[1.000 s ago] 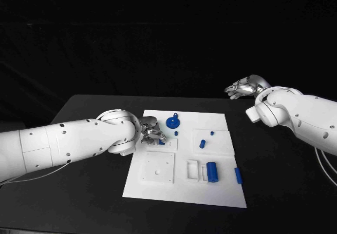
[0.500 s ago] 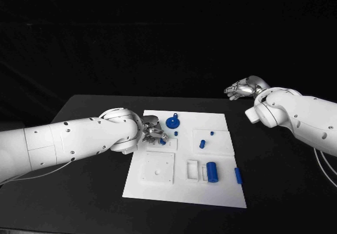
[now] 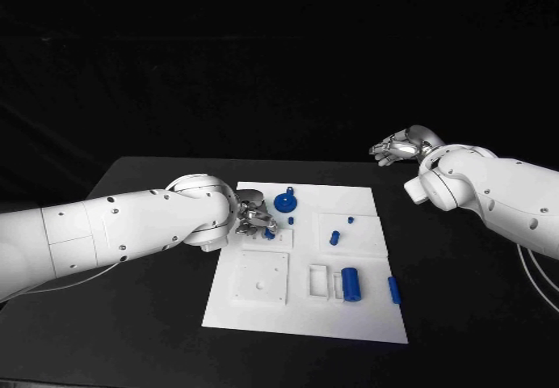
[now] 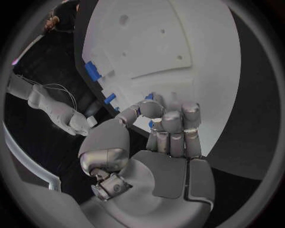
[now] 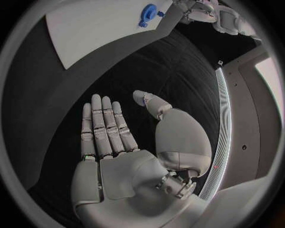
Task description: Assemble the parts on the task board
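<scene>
The white task board (image 3: 305, 311) lies in the middle of the table. My left hand (image 3: 250, 220) is curled over the board's left side, above a small raised rectangular plate. It pinches a small blue part (image 3: 269, 234), and blue shows between the fingers (image 4: 172, 124) in the left wrist view. On the board lie a blue disc with a handle (image 3: 287, 202), three small blue pegs (image 3: 334, 238), a thick blue cylinder (image 3: 350, 284) and a blue bar (image 3: 394, 289). My right hand (image 3: 400, 148) hangs high beyond the board's far right corner, its palm (image 5: 118, 161) flat and its fingers spread, holding nothing.
A raised white square plate (image 3: 261, 277) and a narrow rectangular slot (image 3: 319, 280) take up the board's near half. Black table (image 3: 128, 323) surrounds the board. The right wrist view shows the board's corner (image 5: 101, 28) and the blue disc (image 5: 147, 9).
My left arm has swung slightly further in over the table, while its hand stays over the same spot on the board. The right hand has not moved.
</scene>
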Tool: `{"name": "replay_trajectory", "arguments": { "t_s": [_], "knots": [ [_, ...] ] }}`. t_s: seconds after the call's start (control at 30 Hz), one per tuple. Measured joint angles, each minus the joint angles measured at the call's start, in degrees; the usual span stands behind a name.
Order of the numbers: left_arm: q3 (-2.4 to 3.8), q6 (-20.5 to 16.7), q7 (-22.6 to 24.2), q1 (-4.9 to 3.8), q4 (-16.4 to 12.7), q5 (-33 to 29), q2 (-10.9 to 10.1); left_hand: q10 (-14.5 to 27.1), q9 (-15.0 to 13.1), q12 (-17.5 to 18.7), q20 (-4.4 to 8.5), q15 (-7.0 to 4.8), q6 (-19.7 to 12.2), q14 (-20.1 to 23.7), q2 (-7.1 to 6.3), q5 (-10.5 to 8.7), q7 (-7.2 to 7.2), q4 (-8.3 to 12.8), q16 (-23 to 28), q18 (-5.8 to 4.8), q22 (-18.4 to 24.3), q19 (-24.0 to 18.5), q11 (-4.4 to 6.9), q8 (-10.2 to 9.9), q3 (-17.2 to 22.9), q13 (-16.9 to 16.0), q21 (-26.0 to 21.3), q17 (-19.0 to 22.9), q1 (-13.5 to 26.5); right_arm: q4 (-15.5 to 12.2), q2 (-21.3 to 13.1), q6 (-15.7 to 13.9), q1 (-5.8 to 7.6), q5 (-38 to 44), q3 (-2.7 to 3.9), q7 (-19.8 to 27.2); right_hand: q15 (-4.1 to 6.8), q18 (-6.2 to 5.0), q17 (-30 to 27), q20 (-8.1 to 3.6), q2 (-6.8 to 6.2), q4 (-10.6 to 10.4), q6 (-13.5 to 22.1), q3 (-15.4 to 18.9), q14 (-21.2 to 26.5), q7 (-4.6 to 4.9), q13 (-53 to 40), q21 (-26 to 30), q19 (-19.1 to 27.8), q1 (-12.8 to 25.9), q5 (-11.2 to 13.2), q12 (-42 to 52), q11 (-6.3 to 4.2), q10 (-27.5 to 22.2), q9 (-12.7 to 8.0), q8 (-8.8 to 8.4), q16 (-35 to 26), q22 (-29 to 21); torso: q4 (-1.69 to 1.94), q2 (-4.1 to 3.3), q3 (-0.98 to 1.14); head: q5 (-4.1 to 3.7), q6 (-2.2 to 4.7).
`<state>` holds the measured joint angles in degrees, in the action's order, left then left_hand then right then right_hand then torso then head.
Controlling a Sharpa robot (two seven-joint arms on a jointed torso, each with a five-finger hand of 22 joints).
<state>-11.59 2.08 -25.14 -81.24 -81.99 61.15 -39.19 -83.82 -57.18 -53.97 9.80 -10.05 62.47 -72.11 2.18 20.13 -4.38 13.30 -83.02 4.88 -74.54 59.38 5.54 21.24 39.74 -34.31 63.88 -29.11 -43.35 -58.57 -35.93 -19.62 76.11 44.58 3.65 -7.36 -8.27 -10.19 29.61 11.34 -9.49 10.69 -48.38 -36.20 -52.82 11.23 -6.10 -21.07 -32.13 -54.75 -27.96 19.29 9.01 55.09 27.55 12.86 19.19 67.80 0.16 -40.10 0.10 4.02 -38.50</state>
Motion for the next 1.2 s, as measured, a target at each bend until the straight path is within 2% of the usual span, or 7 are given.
{"name": "replay_trajectory", "arguments": {
  "t_s": [0.37, 1.2],
  "knots": [
    [0.14, 1.46, -0.23, -0.08, 0.31, 0.04, 0.03, 0.0, -0.02, -0.34, 0.0, -0.06, 0.01, -0.06, -0.52, 0.75, -0.01, 0.17, -0.23, -0.04, -0.05, 0.0, 0.0, -0.22, -0.17, 0.13, 0.0, 0.17, -0.53, 0.1, 0.11, 0.22, -0.18, 0.0, 0.0, -0.02, 0.0, 0.0, 0.0, 0.0, 0.0, 0.0, 0.1, 0.0, 0.0, 0.1, 0.05, 0.0, 0.0, 0.0, 0.0, 0.0, 0.0, 0.0, -0.03, 0.0, 0.0, 0.06, 0.04, 0.01, 0.01, -0.05, -0.04],
    [0.27, 3.62, -0.3, -0.3, 0.61, 0.18, 0.09, 0.0, -0.1, -0.34, 0.0, -0.18, 0.43, -0.17, -0.52, 1.62, 0.38, 0.49, -0.44, -0.42, -0.1, 0.0, 0.0, 0.24, -0.49, 0.25, 0.22, 0.39, -0.53, 0.15, 0.1, 0.51, -0.23, 0.0, 0.0, -0.04, -0.15, 0.0, -0.06, 0.0, 0.0, 0.0, 0.15, 0.0, 0.15, 0.15, 0.24, 0.23, -0.01, 0.0, 0.0, 0.0, 0.0, 0.0, -0.14, 0.0, 0.0, 0.1, 0.12, 0.03, -0.07, -0.14, -0.23]
  ]
}}
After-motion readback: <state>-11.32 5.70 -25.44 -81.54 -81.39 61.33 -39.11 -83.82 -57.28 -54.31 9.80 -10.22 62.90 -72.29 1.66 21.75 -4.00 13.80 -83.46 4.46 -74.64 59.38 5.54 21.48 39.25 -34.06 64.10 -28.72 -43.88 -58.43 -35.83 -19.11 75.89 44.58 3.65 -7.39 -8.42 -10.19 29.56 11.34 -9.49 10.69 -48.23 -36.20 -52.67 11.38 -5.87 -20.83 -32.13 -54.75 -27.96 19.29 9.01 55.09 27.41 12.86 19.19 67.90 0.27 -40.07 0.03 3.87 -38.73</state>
